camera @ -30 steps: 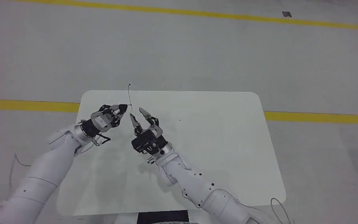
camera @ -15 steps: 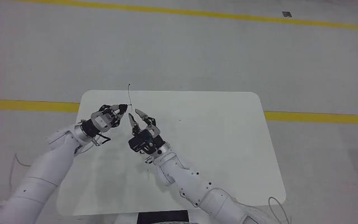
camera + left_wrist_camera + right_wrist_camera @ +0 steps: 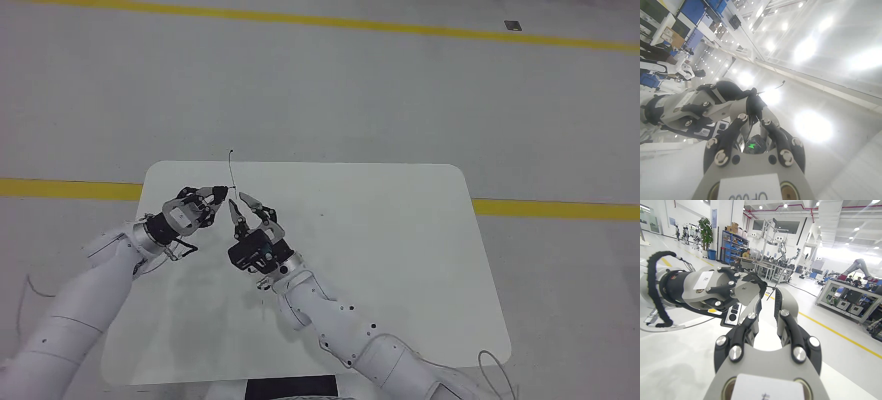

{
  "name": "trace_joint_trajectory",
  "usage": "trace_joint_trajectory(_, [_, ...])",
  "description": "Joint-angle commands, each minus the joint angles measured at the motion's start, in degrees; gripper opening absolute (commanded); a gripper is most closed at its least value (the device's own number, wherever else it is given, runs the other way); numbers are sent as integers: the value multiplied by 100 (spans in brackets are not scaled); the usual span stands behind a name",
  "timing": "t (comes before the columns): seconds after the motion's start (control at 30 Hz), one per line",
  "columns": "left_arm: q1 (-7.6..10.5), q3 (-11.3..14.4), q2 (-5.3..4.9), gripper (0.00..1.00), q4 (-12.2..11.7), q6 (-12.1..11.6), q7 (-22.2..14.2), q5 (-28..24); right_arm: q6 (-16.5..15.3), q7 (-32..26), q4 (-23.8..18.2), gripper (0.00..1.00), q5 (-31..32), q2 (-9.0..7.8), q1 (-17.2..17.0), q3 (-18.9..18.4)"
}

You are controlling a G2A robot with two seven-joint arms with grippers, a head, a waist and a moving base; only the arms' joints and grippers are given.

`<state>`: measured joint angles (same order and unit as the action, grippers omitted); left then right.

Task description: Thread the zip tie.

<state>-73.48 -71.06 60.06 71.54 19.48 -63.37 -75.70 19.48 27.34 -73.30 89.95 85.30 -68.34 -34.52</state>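
**Reporter:** Where is the zip tie (image 3: pixel 231 170) sitting?

**Photographer:** It is sticking up, thin and hard to make out, from the left end effector (image 3: pixel 215 192), which is clamping it above the white bench (image 3: pixel 400 250). The gripped stretch is hiding inside that grip.

**Reporter:** And the right end effector (image 3: pixel 243 203)?

**Photographer:** Its jaws are standing apart, just beside the tie.
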Motion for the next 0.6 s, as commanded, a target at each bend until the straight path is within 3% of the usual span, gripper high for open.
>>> trace_joint_trajectory(0.0, [0, 0, 0, 0, 0, 0, 0, 0, 0, 12, 10, 18, 0, 9, 6, -6])
trace_joint_trajectory(0.43, [0, 0, 0, 0, 0, 0, 0, 0, 0, 33, 99, 15, 0, 65, 59, -40])
trace_joint_trajectory(0.57, [0, 0, 0, 0, 0, 0, 0, 0, 0, 41, 123, 6, 0, 77, 69, -39])
